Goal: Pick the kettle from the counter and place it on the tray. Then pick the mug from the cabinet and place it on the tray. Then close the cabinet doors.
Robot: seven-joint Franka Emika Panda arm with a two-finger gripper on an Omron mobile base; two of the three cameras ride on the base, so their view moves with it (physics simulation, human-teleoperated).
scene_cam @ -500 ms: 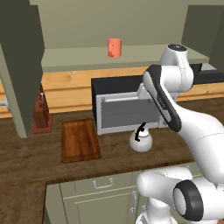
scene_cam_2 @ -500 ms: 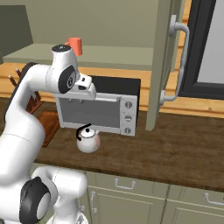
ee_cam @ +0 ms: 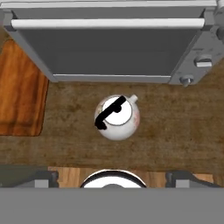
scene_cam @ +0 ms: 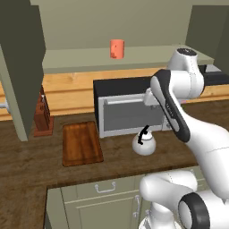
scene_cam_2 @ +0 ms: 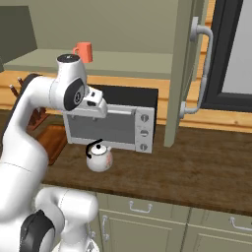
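Observation:
The silver-white kettle (ee_cam: 117, 117) with its black arched handle stands on the dark counter (ee_cam: 175, 127) in front of the oven. My gripper (ee_cam: 113, 180) hangs open above and short of it, apart from it, one fingertip on either side of the view's bottom. In the right base view the gripper (scene_cam_2: 97, 111) sits higher than the kettle (scene_cam_2: 99, 158). The wooden tray (scene_cam: 81, 143) lies left of the kettle (scene_cam: 144, 144). The orange-red mug (scene_cam: 117, 48) stands on the pale shelf of the open cabinet (scene_cam: 80, 60). Both cabinet doors (scene_cam_2: 184, 69) are swung open.
A grey oven (scene_cam: 127, 112) with a glass door stands right behind the kettle. A knife block (scene_cam: 42, 114) sits at the back left, beside the open left door (scene_cam: 20, 67). Drawers (scene_cam_2: 142, 206) run under the counter's front edge.
The hand has come down a little toward the kettle. The kettle, mug and tray have not moved.

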